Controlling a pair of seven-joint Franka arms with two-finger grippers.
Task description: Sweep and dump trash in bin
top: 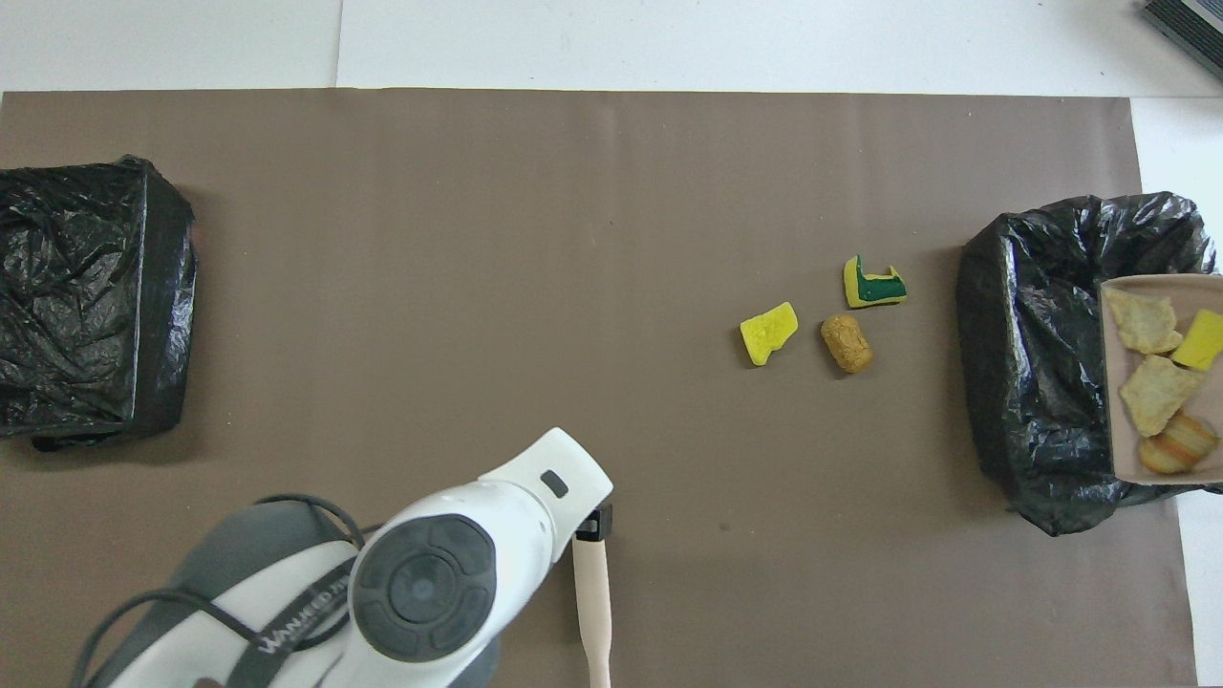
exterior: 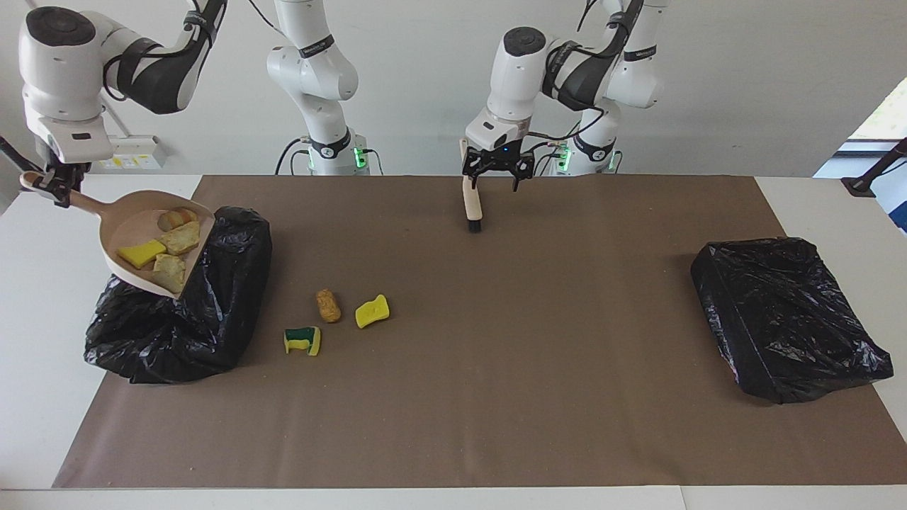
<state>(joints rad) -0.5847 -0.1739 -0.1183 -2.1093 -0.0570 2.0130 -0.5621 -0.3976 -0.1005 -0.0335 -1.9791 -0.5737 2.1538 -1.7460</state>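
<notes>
Jaws of the right arm are pressed together on the tip of the dustpan's (exterior: 131, 227) handle, holding the pan in the air over the black-bagged bin (exterior: 212, 312) at the right arm's end of the desk (exterior: 42, 340). The left jaws are spread and hold nothing. They hover well above the handle end of the brush (exterior: 470, 202), which lies on the brown mat (exterior: 496, 397) close to the robots.

Four pieces of trash sit in the pan: a yellow sponge piece (exterior: 142, 253) and three tan foam chunks (exterior: 181, 237) (exterior: 168, 273) (exterior: 177, 216). Three more lie on the mat beside the bin: a green-and-yellow sponge (exterior: 302, 340), a tan lump (exterior: 328, 305) and a yellow scrap (exterior: 372, 311).

The main risk is a spill. From overhead the pan hangs over the bin's edge toward the desk's end, not over the middle of the opening. If it tips sideways or too fast, light foam could bounce off the slack bag and land on the desk. The grip is at the very end of a long handle, so the loaded pan could twist in the jaws as it tilts. The bag's rim is loose and crumpled, and the pan's lip might snag it and drag the liner. Dumping now would not finish the job either, because the three loose scraps need another sweep and the brush has to be picked up cleanly first.
</notes>
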